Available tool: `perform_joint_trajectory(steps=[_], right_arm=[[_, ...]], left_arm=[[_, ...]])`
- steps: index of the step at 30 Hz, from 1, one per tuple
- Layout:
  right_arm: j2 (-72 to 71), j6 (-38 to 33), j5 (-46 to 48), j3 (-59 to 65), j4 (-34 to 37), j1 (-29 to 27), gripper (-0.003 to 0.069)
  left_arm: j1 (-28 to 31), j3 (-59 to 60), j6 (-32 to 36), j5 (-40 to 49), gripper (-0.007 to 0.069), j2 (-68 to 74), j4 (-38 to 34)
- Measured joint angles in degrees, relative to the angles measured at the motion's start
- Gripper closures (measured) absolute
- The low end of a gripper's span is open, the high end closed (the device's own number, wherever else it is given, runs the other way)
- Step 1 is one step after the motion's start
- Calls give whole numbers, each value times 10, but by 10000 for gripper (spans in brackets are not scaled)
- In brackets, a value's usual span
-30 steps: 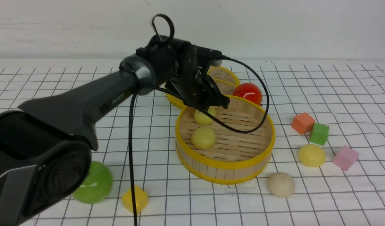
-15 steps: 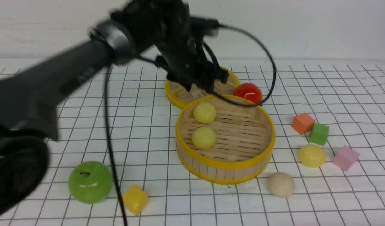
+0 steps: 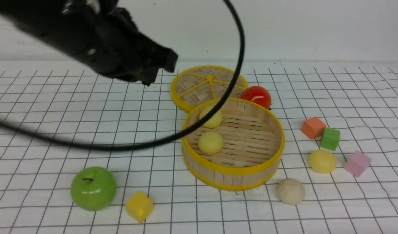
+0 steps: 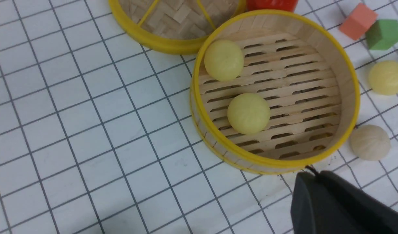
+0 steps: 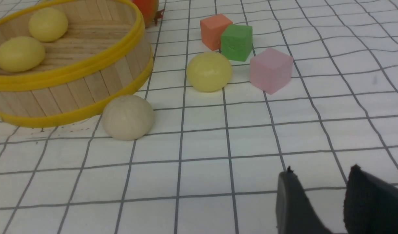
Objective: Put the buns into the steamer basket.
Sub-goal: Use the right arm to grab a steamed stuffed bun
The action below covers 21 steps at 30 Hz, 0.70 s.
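Right wrist view: bun (image 5: 128,117) likely light, soft; pinch its sides. Right gripper (image 5: 322,170) parted, empty; left gripper (image 4: 319,198) unclear.

Ahead of the right gripper (image 5: 322,172), well apart: pink cube (image 5: 271,71) nearest, green cube (image 5: 237,42) and orange cube (image 5: 214,30) behind, red tomato (image 5: 147,11) farthest.

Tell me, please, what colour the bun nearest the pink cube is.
Pale yellow; the bun shows best in the right wrist view.

Green cube (image 3: 329,138), pink cube (image 3: 357,163) just beside loose yellow bun (image 3: 322,161); bare mat (image 3: 315,214) before beige bun (image 3: 290,191).
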Motion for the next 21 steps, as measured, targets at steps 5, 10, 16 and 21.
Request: perform_joint_trajectory(steps=[5, 10, 16, 21], right_arm=[[0, -3, 0, 0, -3, 0, 418], [0, -27, -2, 0, -53, 0, 418], [0, -8, -15, 1, -23, 0, 418], [0, 66, -76, 5, 137, 0, 418]], left_arm=[[0, 256, -1, -161, 638, -198, -12], [0, 448, -1, -281, 638, -364, -50], [0, 641, -2, -383, 638, -556, -92], [0, 719, -2, -435, 638, -611, -95]])
